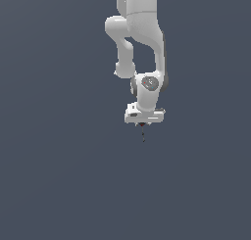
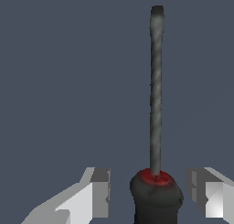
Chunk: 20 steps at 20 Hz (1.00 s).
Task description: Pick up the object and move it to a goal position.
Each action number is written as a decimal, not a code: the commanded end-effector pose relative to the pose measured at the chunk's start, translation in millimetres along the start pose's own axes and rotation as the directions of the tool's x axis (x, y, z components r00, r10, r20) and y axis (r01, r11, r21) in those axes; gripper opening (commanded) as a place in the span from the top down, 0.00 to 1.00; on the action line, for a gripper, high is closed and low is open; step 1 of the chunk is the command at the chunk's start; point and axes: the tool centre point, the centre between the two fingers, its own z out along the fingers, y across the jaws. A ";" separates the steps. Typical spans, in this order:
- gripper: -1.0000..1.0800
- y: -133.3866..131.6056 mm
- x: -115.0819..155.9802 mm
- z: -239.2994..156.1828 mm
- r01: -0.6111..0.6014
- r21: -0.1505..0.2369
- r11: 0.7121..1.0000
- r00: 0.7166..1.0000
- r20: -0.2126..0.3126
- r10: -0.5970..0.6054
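The white gripper [image 1: 142, 124] points straight down from the Panda arm [image 1: 139, 33] against a plain grey-blue backdrop. Beneath it hangs the screwdriver [image 1: 143, 132], long axis vertical, thin dark shaft pointing downward away from the hand. In the wrist view the screwdriver [image 2: 156, 104] shows a dark handle with a red collar between the two fingers [image 2: 93, 195], which stand apart on either side with visible gaps; actual contact cannot be told.

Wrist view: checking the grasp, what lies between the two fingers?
The rod's dark handle with its red collar sits between the fingers, with a gap showing on each side in the wrist view.
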 end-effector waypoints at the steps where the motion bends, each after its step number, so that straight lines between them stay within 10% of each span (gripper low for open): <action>1: 1.00 -0.1 0.4 0.6 0.000 0.000 1.000 1.000 -0.001 0.000; 20: 1.00 16.4 13.6 -23.1 0.000 0.000 1.000 1.000 -0.001 0.000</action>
